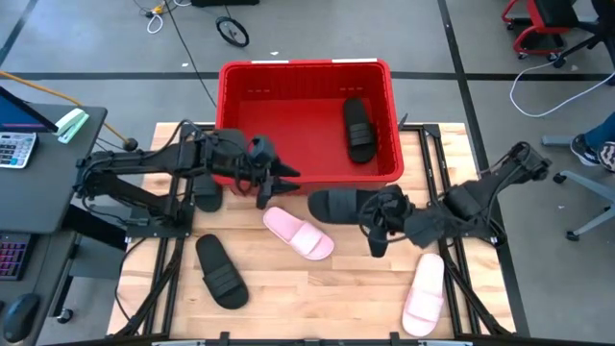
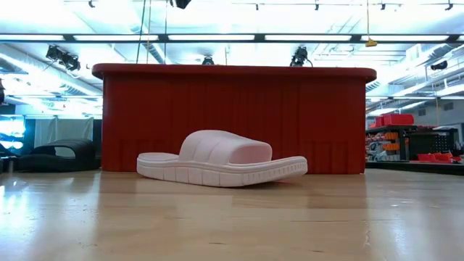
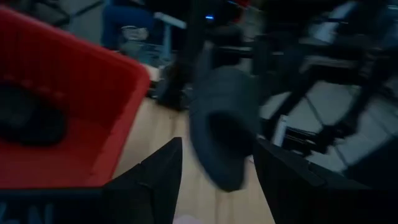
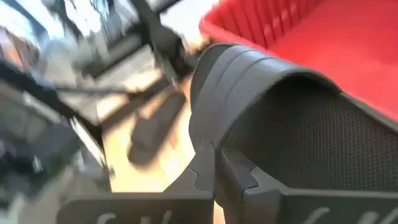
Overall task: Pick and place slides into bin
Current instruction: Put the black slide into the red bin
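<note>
Red slotted bin (image 1: 307, 77) at upper centre holds one black slide (image 1: 358, 129); three more black slides (image 1: 221, 271) and two pink slides (image 1: 299, 233) lie below it

My right gripper (image 1: 378, 223): dark, on matte blk slide (image 1: 342, 204). Bin (image 1: 307, 75) red, ribbed. Pale pink slide (image 1: 299, 233). Table (image 1: 317, 293) light wood.

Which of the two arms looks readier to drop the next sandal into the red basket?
The right: its gripper is clamped on a black slide just outside the bin. The left gripper is open and empty.
</note>
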